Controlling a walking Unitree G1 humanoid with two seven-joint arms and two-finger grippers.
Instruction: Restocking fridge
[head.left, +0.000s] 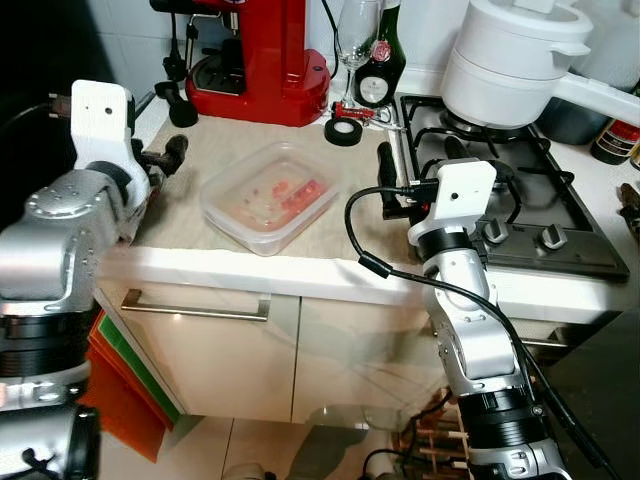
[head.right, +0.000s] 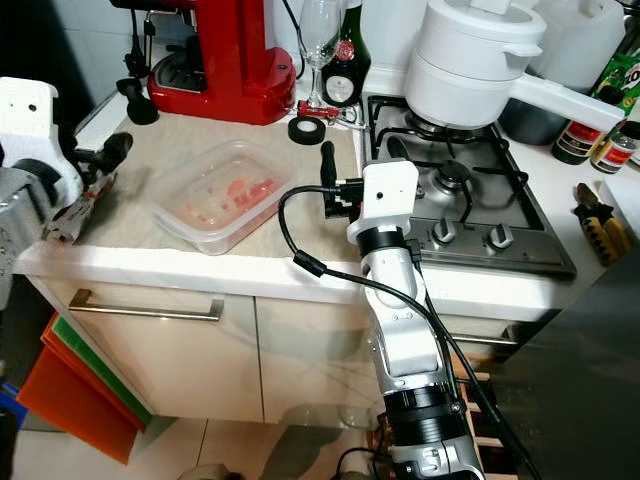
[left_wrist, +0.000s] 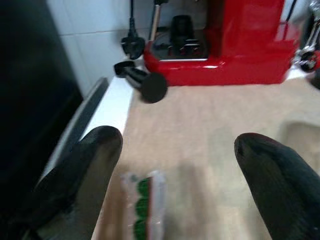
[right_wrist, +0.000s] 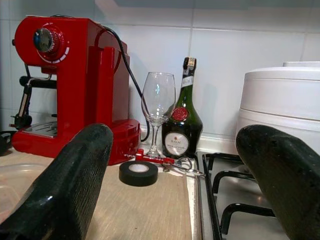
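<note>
A clear plastic container holding red food pieces sits on the beige countertop, between my two grippers. My left gripper hovers open over the counter's left end, left of the container. In its wrist view a small clear packet with green pieces lies just below the left gripper's fingers. My right gripper stands open at the seam between counter and hob, right of the container, with nothing between its fingers.
At the back stand a red coffee machine, a wine glass, a dark bottle and a black tape roll. A white pot sits on the gas hob. Below are cabinet fronts with a handle; orange boards lean at the left.
</note>
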